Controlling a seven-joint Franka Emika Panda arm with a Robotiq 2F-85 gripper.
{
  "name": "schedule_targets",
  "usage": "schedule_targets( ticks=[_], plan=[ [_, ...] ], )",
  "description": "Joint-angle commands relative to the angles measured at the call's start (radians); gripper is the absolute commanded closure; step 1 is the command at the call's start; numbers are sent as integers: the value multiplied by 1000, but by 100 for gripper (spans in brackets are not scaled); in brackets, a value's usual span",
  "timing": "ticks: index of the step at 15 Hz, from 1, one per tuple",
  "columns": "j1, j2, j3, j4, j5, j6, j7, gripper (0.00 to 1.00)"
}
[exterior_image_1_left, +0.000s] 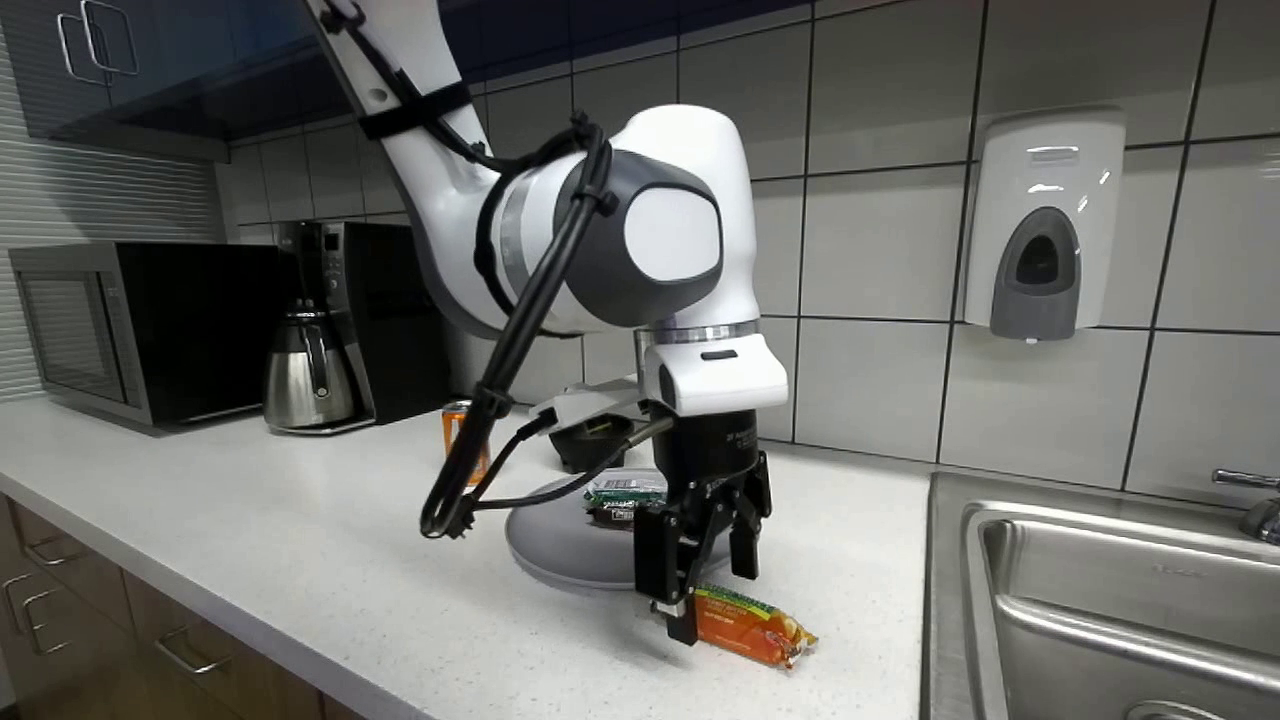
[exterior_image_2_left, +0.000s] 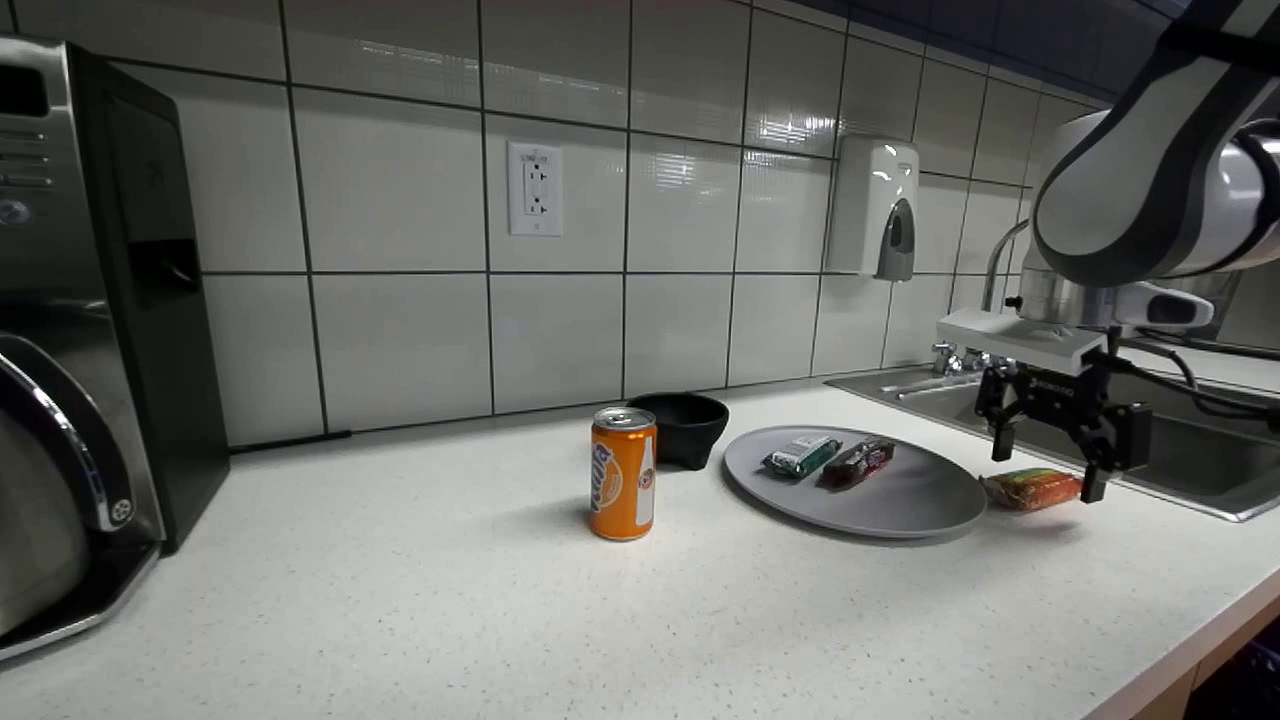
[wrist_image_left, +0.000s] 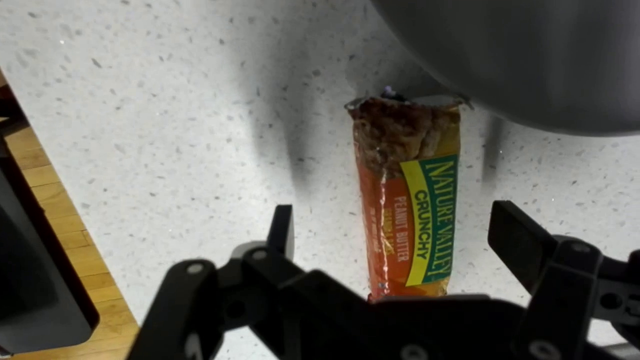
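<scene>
gripper (exterior_image_1_left: 713, 600) spread | near orange-wrapped bar (exterior_image_1_left: 742, 628) | counter (exterior_image_1_left: 400, 560) beneath | gray plate (exterior_image_1_left: 570, 555) behind

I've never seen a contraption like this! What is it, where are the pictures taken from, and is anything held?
This is a white robot arm ending in a black pincer for grasping. Two pictures are taken from outside it; the close-up looks down from its wrist. On the countertop stand a coffee maker, an orange can, a black bowl and a gray plate carrying a green-wrapped bar and a dark red one. Beside the plate lies a Nature Valley bar. The close-up shows the pincer open, with a gap on either side of that bar, so it holds nothing.
</scene>
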Motion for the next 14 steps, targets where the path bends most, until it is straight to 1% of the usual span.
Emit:
schedule_targets(
  ticks=[1, 7, 8, 9, 10, 11, 14],
  plan=[
    [-15, 32, 5, 40, 41, 2, -66, 0],
    [-9, 70, 0, 77, 61, -2, -93, 0],
    [-7, 74, -2, 81, 60, -1, -93, 25],
    [-6, 78, -3, 86, 59, -2, -94, 28],
    [-5, 83, -4, 90, 58, -1, -93, 34],
    [-3, 87, -5, 94, 58, -2, -92, 44],
    [0, 93, -8, 100, 55, -3, -89, 67]
  ],
)
